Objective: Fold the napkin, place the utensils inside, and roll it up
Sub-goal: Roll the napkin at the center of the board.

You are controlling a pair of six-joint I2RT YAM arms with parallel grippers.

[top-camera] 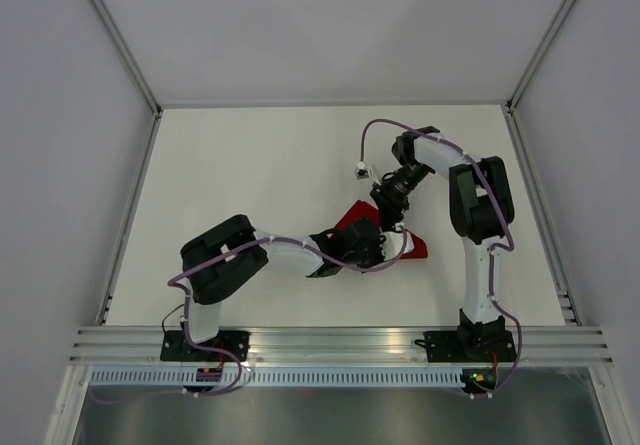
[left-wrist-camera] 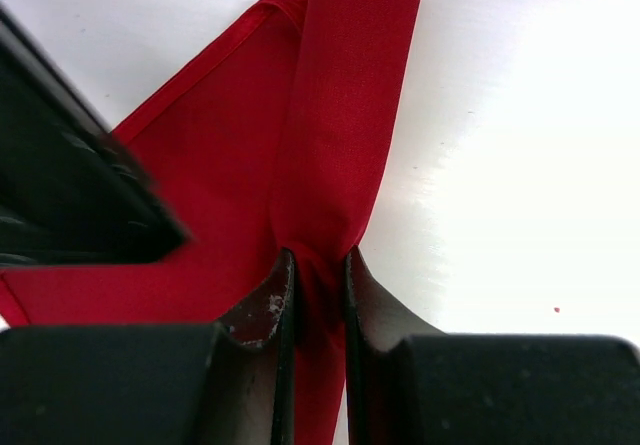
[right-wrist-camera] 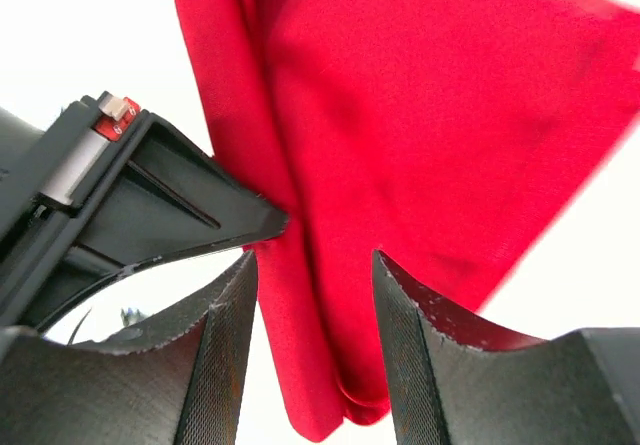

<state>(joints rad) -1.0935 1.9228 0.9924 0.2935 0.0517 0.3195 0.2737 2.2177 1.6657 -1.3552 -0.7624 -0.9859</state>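
Right of the desk's (top-camera: 250, 165) middle, well off every edge with wide room to the left and far side, the napkin (top-camera: 416, 247) lies bunched, its long axis running far-left to near-right. The left tool (left-wrist-camera: 318, 283) pinches a narrow fold of it, jaws almost together. The right tool (right-wrist-camera: 315, 275) straddles the same fold from the far side, jaws apart and clamping nothing.

"What's that thin bright red cloth napkin (right-wrist-camera: 420, 135) doing?"

"A fold runs between the dark ribbed fingers of the right gripper (right-wrist-camera: 312, 260), jaws apart. The tip of the black left gripper (right-wrist-camera: 250, 215) touches its edge."
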